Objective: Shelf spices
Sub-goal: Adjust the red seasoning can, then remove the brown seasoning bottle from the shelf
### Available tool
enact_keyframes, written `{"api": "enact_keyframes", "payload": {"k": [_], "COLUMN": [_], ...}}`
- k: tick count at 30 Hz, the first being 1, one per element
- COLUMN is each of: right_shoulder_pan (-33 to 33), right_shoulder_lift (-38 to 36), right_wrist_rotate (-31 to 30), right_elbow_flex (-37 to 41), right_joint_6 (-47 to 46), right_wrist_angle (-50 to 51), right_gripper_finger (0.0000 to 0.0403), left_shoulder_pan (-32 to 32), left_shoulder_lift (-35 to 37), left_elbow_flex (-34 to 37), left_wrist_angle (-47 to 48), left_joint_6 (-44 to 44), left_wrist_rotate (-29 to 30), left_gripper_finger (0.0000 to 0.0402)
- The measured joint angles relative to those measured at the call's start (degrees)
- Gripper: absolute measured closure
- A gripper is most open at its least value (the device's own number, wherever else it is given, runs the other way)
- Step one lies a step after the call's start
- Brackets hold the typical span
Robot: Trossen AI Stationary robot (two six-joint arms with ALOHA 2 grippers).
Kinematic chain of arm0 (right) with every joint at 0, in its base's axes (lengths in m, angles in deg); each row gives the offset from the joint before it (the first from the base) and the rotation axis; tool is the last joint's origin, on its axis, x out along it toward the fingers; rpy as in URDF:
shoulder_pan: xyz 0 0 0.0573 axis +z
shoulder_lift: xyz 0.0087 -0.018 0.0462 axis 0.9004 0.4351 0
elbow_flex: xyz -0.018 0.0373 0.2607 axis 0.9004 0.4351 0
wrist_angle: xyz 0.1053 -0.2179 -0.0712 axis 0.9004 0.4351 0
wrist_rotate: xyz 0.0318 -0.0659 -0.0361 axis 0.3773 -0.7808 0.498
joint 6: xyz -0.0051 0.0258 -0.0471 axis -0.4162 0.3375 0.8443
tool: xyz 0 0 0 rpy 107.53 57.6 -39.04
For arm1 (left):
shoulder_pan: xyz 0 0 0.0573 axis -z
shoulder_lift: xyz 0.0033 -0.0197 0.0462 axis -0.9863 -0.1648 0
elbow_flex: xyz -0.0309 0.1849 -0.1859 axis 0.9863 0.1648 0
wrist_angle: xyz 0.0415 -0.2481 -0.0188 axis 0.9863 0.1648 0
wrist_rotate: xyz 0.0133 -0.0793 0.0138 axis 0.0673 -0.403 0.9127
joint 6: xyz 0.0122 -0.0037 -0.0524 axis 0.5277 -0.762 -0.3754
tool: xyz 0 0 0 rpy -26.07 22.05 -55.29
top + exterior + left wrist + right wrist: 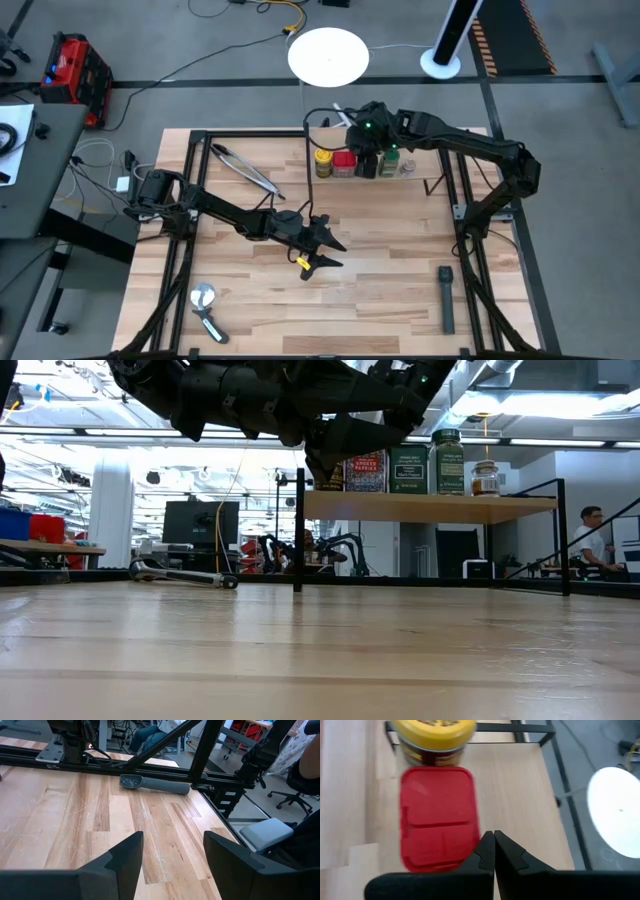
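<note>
The shelf (432,172) stands at the table's far side, a pale wood panel (430,507) on black uprights. The spices stand in a row on it: yellow jar (323,160), red tin (345,163), dark tin (408,470), green-lidded jar (448,462) and small clear jar (485,478). My right gripper (362,140) hovers over the row, shut; in its wrist view its tips (494,840) sit beside the red tin's lid (438,817), with the yellow jar (431,735) beyond. My left gripper (325,255) hangs open and empty over the table's middle (172,865). My right gripper's shut fingertips (487,847) point down at the edge of the red tin's lid (472,835). I cannot tell whether they touch it.
Metal tongs (245,170) lie on the table left of the shelf. A silver-headed tool (205,305) lies near the front left. A long black bar tool (447,298) (155,784) lies near the front right. A person (592,535) sits in the room beyond.
</note>
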Motion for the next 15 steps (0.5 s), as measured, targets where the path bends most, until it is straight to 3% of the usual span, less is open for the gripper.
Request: {"api": "enact_keyframes", "payload": {"k": [4, 15], "right_shoulder_pan": [0.00, 1.15], "right_shoulder_lift": [-1.12, -7.79], "right_wrist_rotate": [-3.54, -3.71], "right_elbow_flex": [0.02, -5.60], "right_joint_6": [0.37, 0.08], "right_wrist_angle": [-0.41, 5.36], "right_gripper_finger": [0.0399, 0.0398], "left_shoulder_pan": [0.00, 0.11], "left_shoulder_lift": [0.00, 0.00], "left_elbow_flex": [0.00, 0.00], "left_wrist_angle": [0.00, -0.02], "left_joint_6": [-0.08, -1.09], "left_wrist_rotate": [-0.01, -0.01], "left_gripper_finger": [0.0201, 0.0201]}}
